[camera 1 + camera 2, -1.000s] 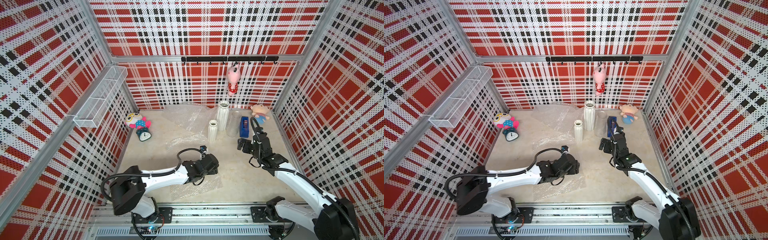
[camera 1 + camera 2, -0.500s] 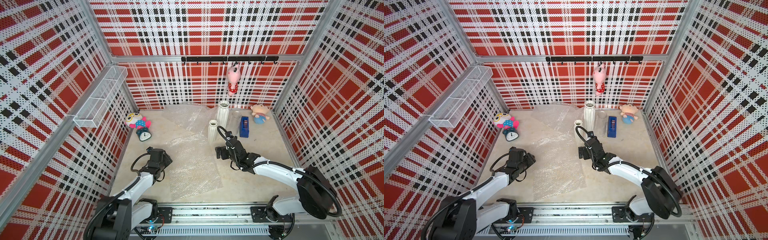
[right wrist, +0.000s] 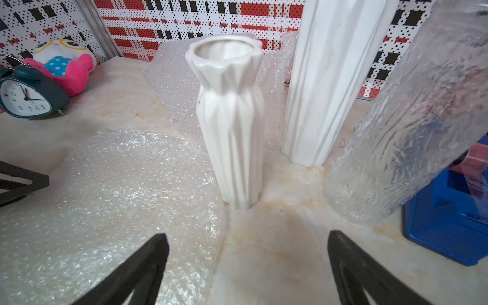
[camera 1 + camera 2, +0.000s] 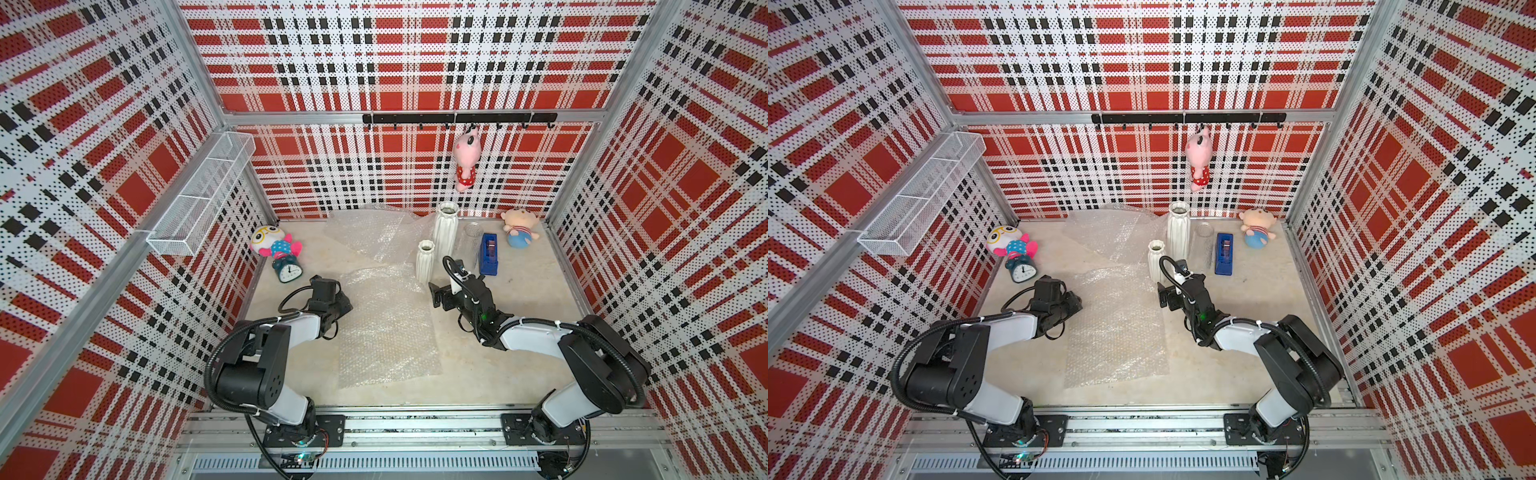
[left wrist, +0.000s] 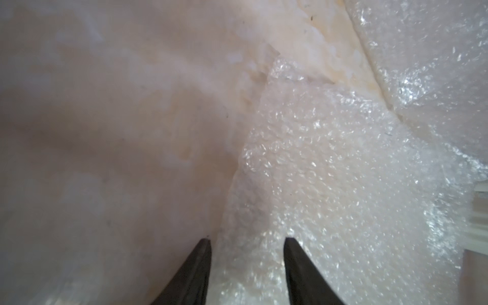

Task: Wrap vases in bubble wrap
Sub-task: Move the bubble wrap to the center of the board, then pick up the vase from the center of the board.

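Observation:
Three vases stand at the back: a short white ribbed one [image 4: 424, 262] [image 3: 229, 126], a tall white ribbed one [image 4: 446, 226] [image 3: 330, 79] and a clear glass cylinder [image 4: 471, 241] [image 3: 412, 118]. A flat bubble wrap sheet [image 4: 386, 332] [image 5: 330, 171] lies mid-table, its far corner beside the short vase. My left gripper [image 4: 347, 307] [image 5: 247, 240] sits low at the sheet's left edge, jaws apart, with that edge between the fingertips. My right gripper [image 4: 438, 294] [image 3: 248, 235] stands wide open just in front of the short vase, holding nothing.
More crumpled bubble wrap [image 4: 370, 232] lies at the back left of the vases. A blue tape dispenser [image 4: 489, 253] stands right of the glass cylinder. A clock [image 4: 289, 272] and plush toy [image 4: 274, 245] sit back left, another plush [image 4: 519, 228] back right.
The left arm has pulled back from the sheet's middle to its left edge, and its jaws have narrowed. The right gripper has moved left from the tape dispenser to the short vase.

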You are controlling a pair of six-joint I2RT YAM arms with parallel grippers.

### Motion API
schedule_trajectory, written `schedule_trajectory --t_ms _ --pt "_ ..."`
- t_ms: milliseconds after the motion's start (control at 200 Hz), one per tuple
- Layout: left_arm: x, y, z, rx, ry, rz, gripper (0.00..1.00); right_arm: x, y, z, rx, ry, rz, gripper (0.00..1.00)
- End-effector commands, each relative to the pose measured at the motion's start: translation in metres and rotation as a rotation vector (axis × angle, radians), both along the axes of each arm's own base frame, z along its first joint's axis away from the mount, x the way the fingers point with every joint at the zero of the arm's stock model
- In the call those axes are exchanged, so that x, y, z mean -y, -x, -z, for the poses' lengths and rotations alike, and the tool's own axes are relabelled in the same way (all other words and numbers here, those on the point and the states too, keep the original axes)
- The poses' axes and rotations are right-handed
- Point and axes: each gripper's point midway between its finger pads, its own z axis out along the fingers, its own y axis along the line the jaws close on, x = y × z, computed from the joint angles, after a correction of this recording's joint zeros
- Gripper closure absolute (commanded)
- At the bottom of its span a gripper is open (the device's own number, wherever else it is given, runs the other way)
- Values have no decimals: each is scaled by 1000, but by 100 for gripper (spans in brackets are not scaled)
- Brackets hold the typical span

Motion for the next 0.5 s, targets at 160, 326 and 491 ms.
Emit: schedule_trajectory --t_ms 160,326,491 --pt "-15 -5 -13 15 -64 -65 37 -24 -24 -35 193 -51 -78 1" --pt "-17 -1 -25 42 -56 -80 34 -25 -41 -35 216 -72 -73 1" --pt "-17 5 -31 63 -48 -85 32 -28 -60 -30 230 -75 -45 2"
